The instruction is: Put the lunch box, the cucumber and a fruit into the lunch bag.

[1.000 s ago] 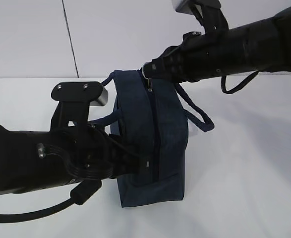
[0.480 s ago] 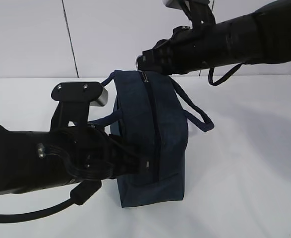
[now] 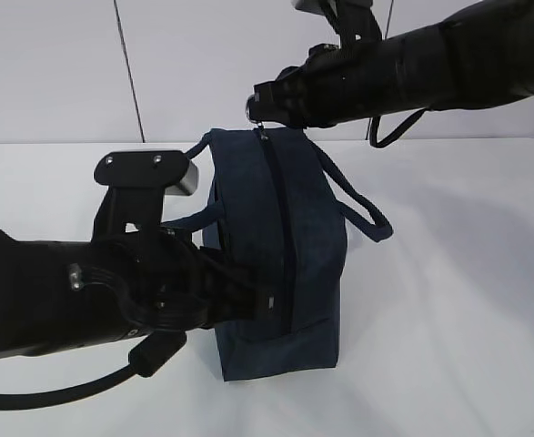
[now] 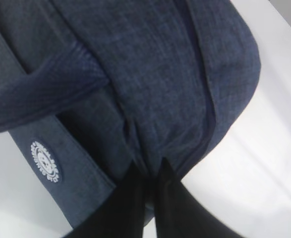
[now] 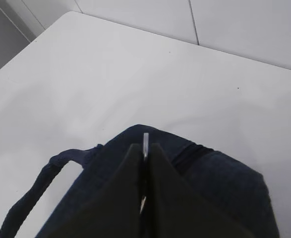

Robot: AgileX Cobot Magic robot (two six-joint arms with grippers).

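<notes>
The dark navy lunch bag (image 3: pixel 289 228) stands on the white table with its top zipper (image 3: pixel 280 218) running along the middle. My right gripper (image 3: pixel 257 105) is at the bag's far end, shut on the silver ring zip pull (image 5: pixel 145 140), which sticks out between its fingertips (image 5: pixel 157 148). My left gripper (image 3: pixel 265 305) is at the near end, shut on a fold of the bag's fabric (image 4: pixel 150 148). The lunch box, the cucumber and the fruit are out of view.
One loop handle (image 3: pixel 367 214) hangs off the bag's right side, and another (image 5: pixel 31 196) lies on the left. White table (image 3: pixel 448 319) spreads all round the bag. A white panelled wall (image 3: pixel 66 73) stands behind the table's far edge.
My right gripper has moved to the left with the zip pull, toward the bag's far end. The left arm and the bag have stayed in place.
</notes>
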